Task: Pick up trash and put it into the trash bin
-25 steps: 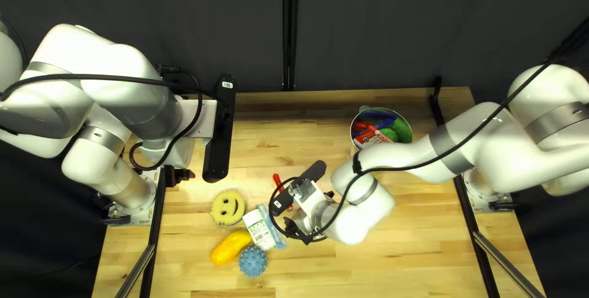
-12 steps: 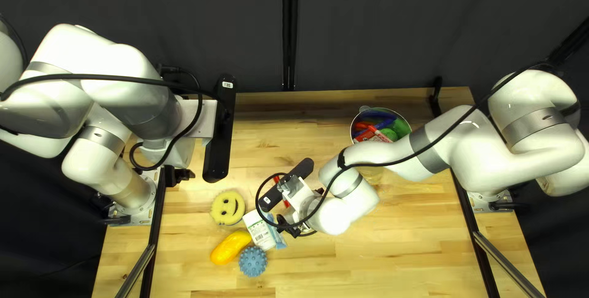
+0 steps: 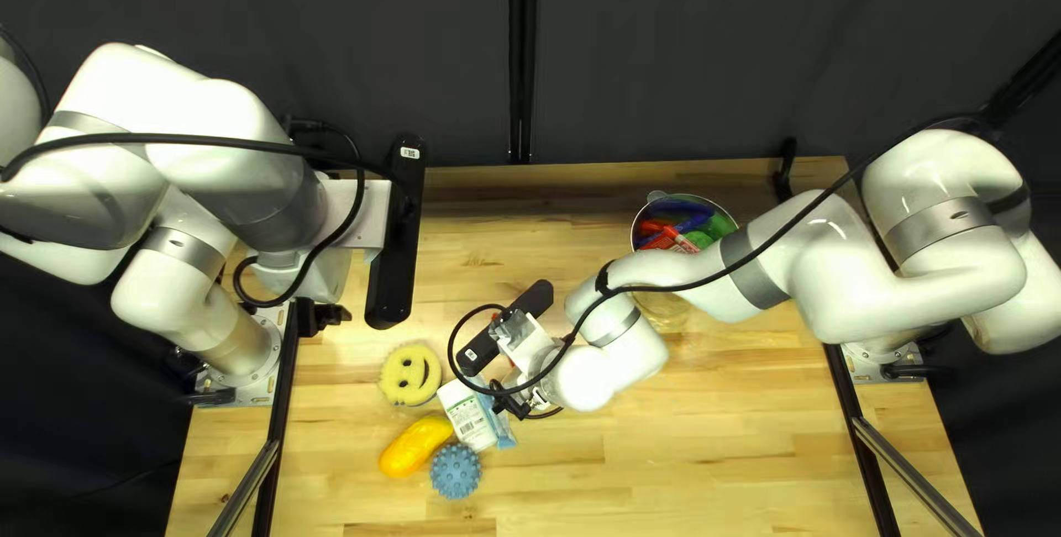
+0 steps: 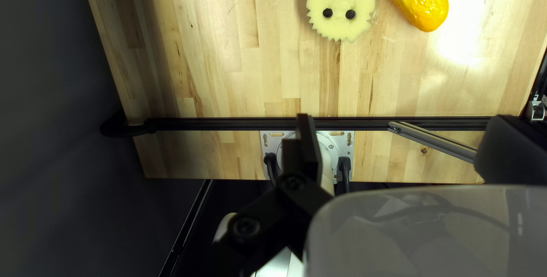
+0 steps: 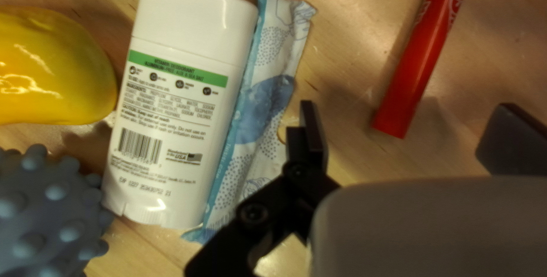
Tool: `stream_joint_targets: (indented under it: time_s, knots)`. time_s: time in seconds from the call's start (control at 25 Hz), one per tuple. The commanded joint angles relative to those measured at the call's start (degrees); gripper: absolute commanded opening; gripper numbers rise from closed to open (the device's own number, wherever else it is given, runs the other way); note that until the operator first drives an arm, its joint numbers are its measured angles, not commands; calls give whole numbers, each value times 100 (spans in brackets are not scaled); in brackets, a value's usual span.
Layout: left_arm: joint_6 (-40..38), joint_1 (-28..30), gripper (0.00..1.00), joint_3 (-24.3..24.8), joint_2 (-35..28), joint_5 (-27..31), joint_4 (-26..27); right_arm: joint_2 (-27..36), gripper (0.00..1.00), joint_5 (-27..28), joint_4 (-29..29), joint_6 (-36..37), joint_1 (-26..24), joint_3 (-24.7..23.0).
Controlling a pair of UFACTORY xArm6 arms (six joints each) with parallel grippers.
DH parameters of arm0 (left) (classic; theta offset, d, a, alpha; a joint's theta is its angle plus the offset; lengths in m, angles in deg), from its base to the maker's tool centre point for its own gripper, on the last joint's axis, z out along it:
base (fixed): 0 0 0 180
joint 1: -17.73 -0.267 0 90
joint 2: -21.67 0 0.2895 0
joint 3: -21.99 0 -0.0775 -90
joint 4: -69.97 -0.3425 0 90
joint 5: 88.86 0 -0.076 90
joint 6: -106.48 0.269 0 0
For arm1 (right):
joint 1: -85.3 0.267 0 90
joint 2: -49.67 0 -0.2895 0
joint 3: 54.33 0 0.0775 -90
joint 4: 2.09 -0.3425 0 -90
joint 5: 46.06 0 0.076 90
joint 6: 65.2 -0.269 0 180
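Observation:
In the top left view my right gripper [image 3: 506,400] hovers low at the right edge of a blue-and-white wrapper [image 3: 503,430]. A white deodorant stick [image 3: 466,416] lies against the wrapper's other side. The right wrist view shows my right gripper [image 5: 407,131] open, one finger beside the wrapper [image 5: 265,92] and bare wood between the two. A red marker [image 5: 419,63] lies just ahead of that gap. My left gripper [image 3: 328,317] is held near the left rail; in its wrist view the left gripper [image 4: 399,140] stands open with nothing between its fingers.
A yellow smiley sponge [image 3: 410,374], a yellow-orange object [image 3: 416,446] and a blue spiky ball [image 3: 455,472] lie near the deodorant. A round container [image 3: 738,230] of red, blue and green items stands toward the back, partly behind my right arm.
My right arm has moved left and slightly toward the back, bringing its gripper to the wrapper and covering most of the red marker from above. The left arm and the table objects have not moved.

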Motion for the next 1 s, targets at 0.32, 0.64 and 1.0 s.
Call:
stream_joint_targets:
  time_s: [0.32, 0.64, 1.0]
  knots:
    - [0, 0, 100, 0, 0, 0, 0, 785, 9, 443, -62, -17, 212, -501]
    - [0, 0, 100, 0, 0, 0, 0, 2452, 17, 1916, 71, -768, 856, -1412]
    - [0, 0, 100, 0, 0, 0, 0, 2574, 100, 1390, -122, -832, 520, -2249]
